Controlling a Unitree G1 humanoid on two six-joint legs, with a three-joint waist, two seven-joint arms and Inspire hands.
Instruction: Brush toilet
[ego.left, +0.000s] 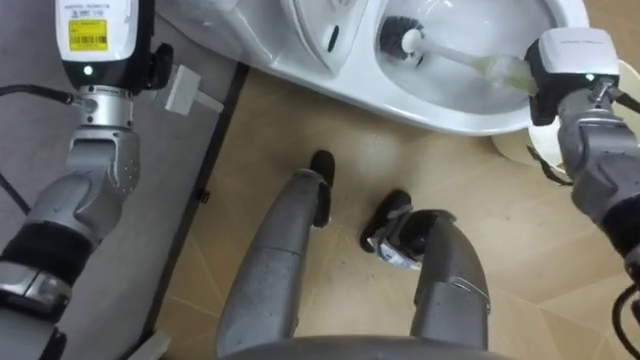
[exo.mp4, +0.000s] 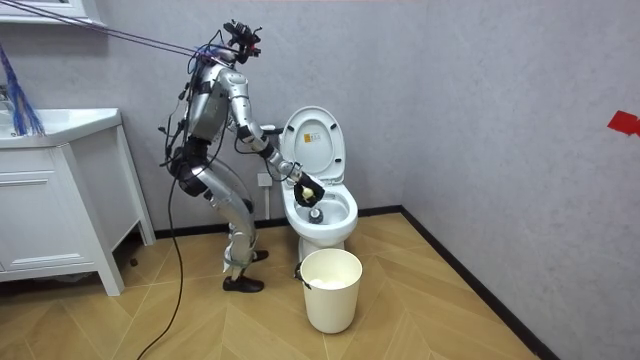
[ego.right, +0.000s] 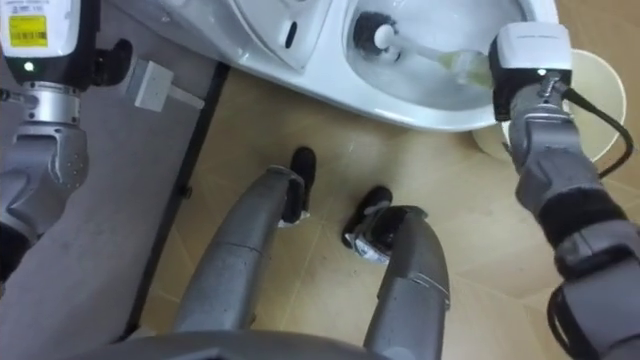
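Inside glossy white bowl, round dark-bristled brush

Robot leans over toilet beside white bin.

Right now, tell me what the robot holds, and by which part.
The right hand holds the toilet brush by the outer end of its handle; the bristle head is down in the toilet bowl.
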